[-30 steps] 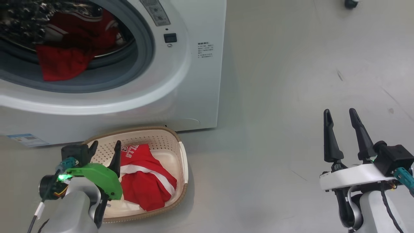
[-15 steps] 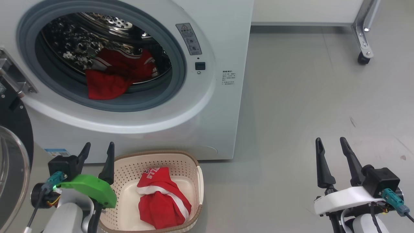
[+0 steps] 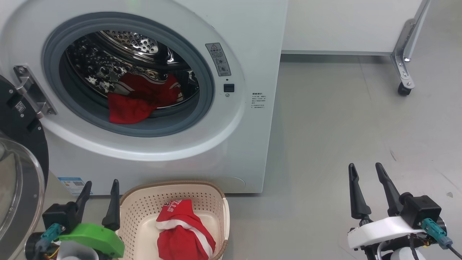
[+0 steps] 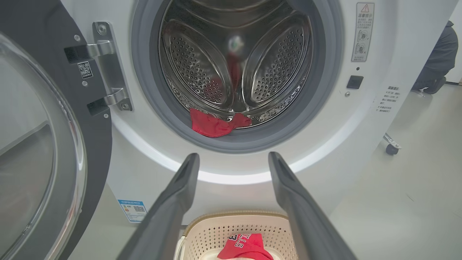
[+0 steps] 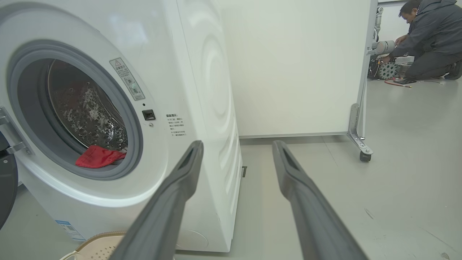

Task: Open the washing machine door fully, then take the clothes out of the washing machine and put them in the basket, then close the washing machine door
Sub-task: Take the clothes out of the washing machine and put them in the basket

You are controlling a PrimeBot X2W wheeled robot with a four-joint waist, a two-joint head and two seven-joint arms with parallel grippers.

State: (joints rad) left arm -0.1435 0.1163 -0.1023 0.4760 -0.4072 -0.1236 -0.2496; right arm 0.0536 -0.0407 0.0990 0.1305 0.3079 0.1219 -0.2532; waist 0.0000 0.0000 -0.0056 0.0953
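The white washing machine [image 3: 249,54] stands with its black-rimmed glass door [image 3: 21,180] swung wide to the left. Red clothes [image 3: 139,99] lie at the drum's front lip, spilling onto the grey gasket [image 4: 216,124] [image 5: 97,157]. Below, the cream basket [image 3: 202,191] holds one red-and-white jersey [image 3: 184,231] [image 4: 243,245]. My left gripper [image 3: 101,184] is open and empty, just left of the basket. My right gripper [image 3: 366,168] is open over bare floor, far right of the machine. In each wrist view the fingers [image 4: 180,195] [image 5: 180,184] stand spread apart.
A white partition on a caster [image 3: 403,88] stands behind and right of the machine. A person in dark clothes [image 5: 429,39] crouches on the floor far off at the right. Grey floor stretches between the machine and my right arm.
The head camera has tilted upward, so the whole scene slid down and the open door came into view. My left gripper has drawn back out of the basket to its left side.
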